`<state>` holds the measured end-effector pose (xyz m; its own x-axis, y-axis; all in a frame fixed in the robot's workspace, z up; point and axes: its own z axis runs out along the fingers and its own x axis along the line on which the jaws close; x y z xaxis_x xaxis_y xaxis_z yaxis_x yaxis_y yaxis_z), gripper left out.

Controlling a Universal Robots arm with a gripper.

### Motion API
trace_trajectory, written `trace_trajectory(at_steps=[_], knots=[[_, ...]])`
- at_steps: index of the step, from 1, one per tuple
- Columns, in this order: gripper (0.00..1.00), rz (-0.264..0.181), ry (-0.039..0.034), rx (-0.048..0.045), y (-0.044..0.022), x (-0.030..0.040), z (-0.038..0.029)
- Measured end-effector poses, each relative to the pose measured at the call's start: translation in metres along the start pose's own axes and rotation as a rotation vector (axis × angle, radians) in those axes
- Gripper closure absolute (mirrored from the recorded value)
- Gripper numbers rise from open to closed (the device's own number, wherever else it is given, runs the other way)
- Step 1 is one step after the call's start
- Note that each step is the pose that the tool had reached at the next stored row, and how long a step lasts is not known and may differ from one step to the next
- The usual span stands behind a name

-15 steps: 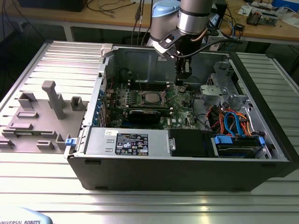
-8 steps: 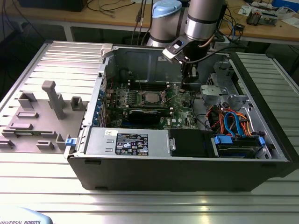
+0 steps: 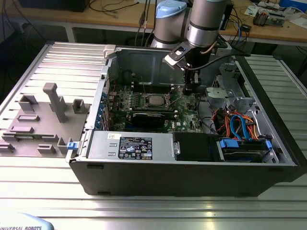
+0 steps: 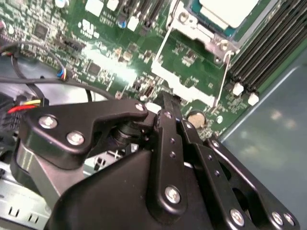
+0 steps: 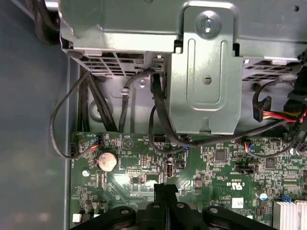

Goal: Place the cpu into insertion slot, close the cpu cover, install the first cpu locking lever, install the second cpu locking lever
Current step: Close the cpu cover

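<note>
The cpu (image 3: pixel 154 99) lies flat in the insertion slot (image 3: pixel 144 100) in the middle of the green board, its silver top (image 4: pixel 230 10) facing up. The silver cpu cover (image 4: pixel 197 31) is open, swung away from it toward my gripper. Thin wire levers (image 4: pixel 160 48) stand raised at the socket's sides. My gripper (image 3: pixel 188 90) hangs low over the board to the exterior view's right of the socket, apart from it. In both wrist views its black fingers (image 4: pixel 166 99) meet at the tips (image 5: pixel 165 187), shut with nothing between them.
A coin battery (image 5: pixel 107 161) sits on the board close to the fingertips. The metal drive cage (image 5: pixel 206 72) and loose cables (image 5: pixel 158 105) stand just beyond. Black memory slots (image 4: pixel 268 43) flank the socket. A grey fixture (image 3: pixel 53 103) stands outside the case at the exterior view's left.
</note>
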<state>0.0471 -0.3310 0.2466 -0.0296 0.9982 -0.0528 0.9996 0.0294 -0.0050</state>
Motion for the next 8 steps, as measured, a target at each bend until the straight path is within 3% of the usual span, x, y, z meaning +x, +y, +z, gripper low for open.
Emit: trace_trajectory(at_steps=[8], knots=[[0.89,0.000,0.0005,-0.0001,-0.0032,0.0002,0.0003]])
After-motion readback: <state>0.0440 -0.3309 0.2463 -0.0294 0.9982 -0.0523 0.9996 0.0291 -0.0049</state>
